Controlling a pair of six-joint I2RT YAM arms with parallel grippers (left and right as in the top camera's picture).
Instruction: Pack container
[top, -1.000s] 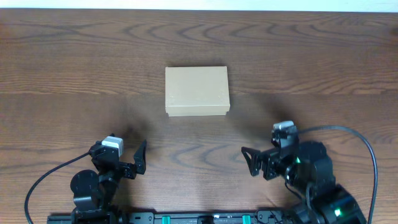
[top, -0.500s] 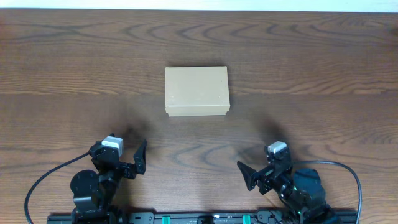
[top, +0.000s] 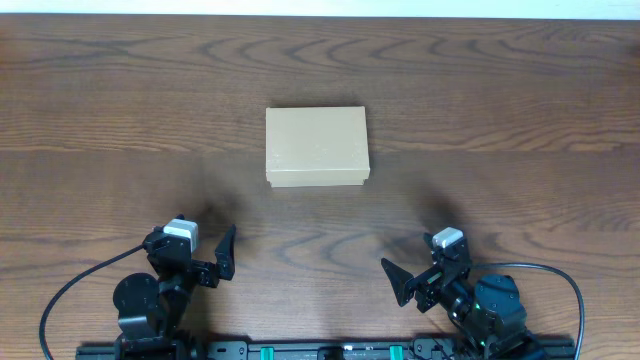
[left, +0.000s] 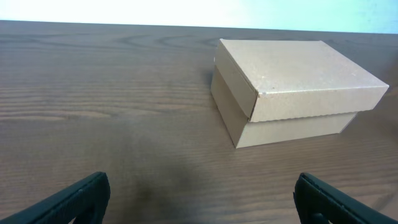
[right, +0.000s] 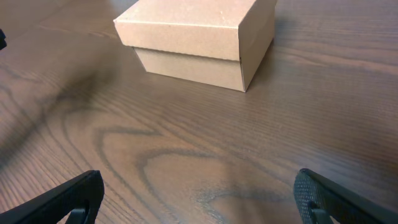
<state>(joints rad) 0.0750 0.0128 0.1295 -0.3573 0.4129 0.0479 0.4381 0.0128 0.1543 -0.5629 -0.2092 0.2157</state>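
Observation:
The container is a tan cardboard box with its lid shut, standing in the middle of the wooden table. It also shows in the left wrist view and in the right wrist view. My left gripper is open and empty at the near left edge, well short of the box; its jaws show wide apart in the left wrist view. My right gripper is open and empty at the near right edge; its jaws show wide apart in the right wrist view. No tape rolls are in view.
The dark wooden table extends on all sides of the box. A black rail runs along the near edge between the two arm bases.
My right arm has drawn back toward the near edge and folded low. The left arm and the box have not moved.

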